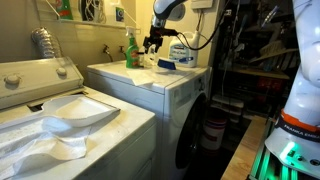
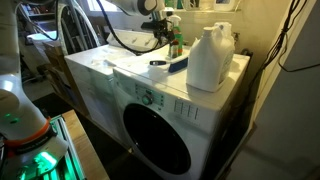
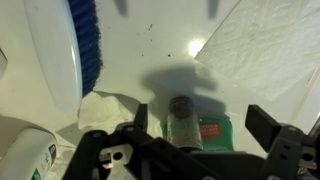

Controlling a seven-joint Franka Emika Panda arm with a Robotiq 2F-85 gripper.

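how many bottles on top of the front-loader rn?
2. A green bottle stands at the back, beyond the open hand. A big white jug stands apart from it, near the machine's edge. Smaller ones could be hidden behind the jug.

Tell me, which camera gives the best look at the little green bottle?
The first exterior view. In the wrist view the green bottle is in the lower middle, its green body partly hidden behind a small clear jar and the gripper. In both exterior views the bottle is small but plain to see on the white machine, clearest in the first.
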